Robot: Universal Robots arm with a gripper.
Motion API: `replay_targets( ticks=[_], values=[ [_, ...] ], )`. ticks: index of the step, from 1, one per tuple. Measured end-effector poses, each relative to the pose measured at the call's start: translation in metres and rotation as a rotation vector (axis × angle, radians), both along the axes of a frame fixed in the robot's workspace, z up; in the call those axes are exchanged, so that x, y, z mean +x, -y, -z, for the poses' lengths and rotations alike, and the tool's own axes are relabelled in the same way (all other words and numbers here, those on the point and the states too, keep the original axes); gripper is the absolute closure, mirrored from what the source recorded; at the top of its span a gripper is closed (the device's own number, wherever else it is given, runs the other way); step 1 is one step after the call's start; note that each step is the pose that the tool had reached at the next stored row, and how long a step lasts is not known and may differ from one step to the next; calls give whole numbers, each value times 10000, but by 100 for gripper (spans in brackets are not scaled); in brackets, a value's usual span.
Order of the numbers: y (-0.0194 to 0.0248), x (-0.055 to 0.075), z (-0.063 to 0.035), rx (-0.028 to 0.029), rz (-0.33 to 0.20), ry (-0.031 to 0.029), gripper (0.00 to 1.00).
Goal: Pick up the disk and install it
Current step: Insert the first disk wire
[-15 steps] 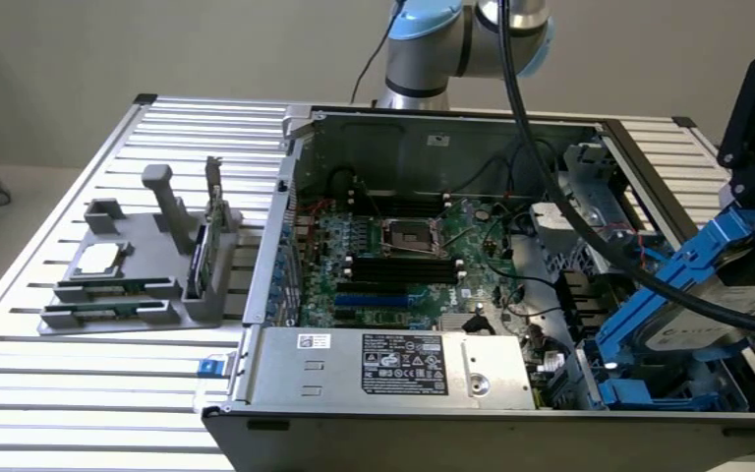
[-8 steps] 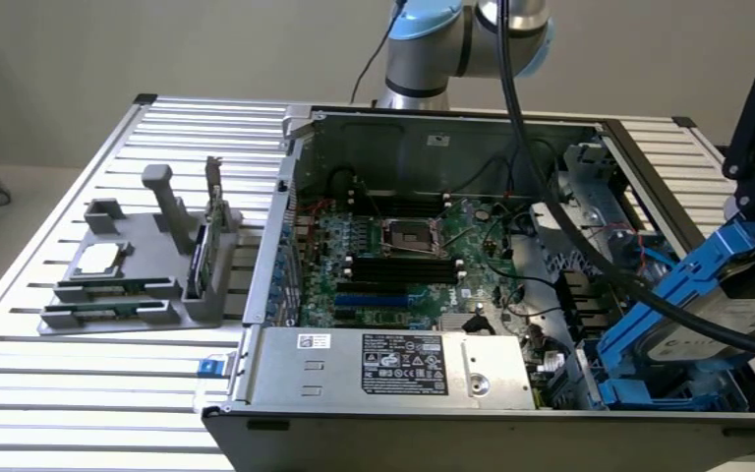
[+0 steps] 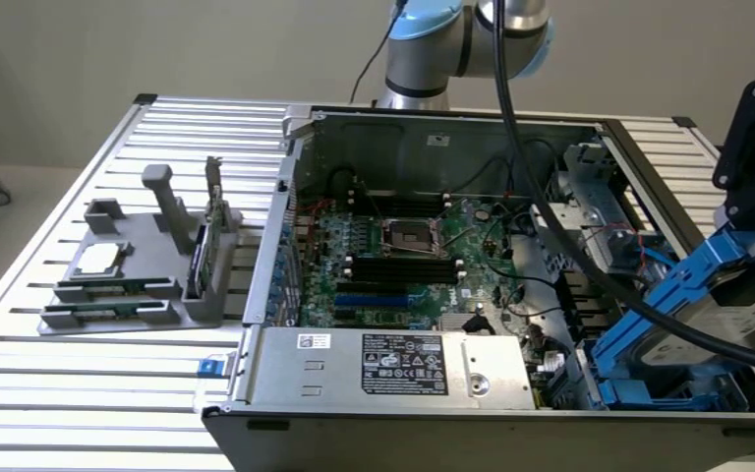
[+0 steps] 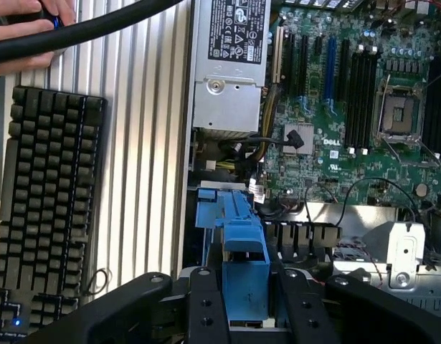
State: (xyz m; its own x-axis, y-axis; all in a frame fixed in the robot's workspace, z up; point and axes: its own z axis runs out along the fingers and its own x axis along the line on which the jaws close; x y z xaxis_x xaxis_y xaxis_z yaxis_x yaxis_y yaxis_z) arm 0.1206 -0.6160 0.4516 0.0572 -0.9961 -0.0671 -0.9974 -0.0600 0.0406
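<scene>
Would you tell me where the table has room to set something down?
Free: between the grey rack and the table's near edge, and behind the rack. The gap between rack and computer case is narrow; the case is crowded.

You have the case (image 3: 456, 143) on the table (image 3: 36, 393), with the parts rack (image 3: 129, 295) just beside it on the exterior view's left. Inside, the motherboard (image 3: 404, 261) lies behind the power supply (image 3: 391, 369). The disk (image 3: 745, 324) sits tilted over the case's end on the exterior view's right, in the gripper (image 4: 249, 315).

The jaws grip the disk (image 4: 245, 283) by its blue rail, between a keyboard (image 4: 44, 201) and the motherboard (image 4: 349, 93).
</scene>
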Motion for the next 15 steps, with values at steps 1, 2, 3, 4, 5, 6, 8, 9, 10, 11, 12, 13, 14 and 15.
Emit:
replay_targets(
  ticks=[1, 2, 3, 4, 5, 6, 8, 9, 10, 11, 12, 13, 14, 15],
  values=[
    [-2, 0, 6, 2, 0, 0, 67],
    [-5, 0, 9, 2, 0, 0, 67],
    [-9, 0, 12, 5, 1, 0, 67],
    [-13, -1, 15, 10, 1, 0, 67],
    [-17, -1, 17, 14, 0, 0, 67],
    [-21, -1, 19, 17, 0, 0, 67],
    [-28, -1, 25, 32, 0, 0, 67],
    [-30, -1, 30, 42, 0, 0, 67],
    [-33, -1, 35, 49, 1, 0, 67],
    [-34, -1, 44, 59, 0, 0, 67],
    [-36, -1, 54, 71, 0, 0, 67],
    [-38, -1, 62, 85, 0, -1, 67],
    [-40, -1, 68, 103, 0, -1, 67],
    [-44, -1, 72, 117, 0, -1, 67]
  ],
)
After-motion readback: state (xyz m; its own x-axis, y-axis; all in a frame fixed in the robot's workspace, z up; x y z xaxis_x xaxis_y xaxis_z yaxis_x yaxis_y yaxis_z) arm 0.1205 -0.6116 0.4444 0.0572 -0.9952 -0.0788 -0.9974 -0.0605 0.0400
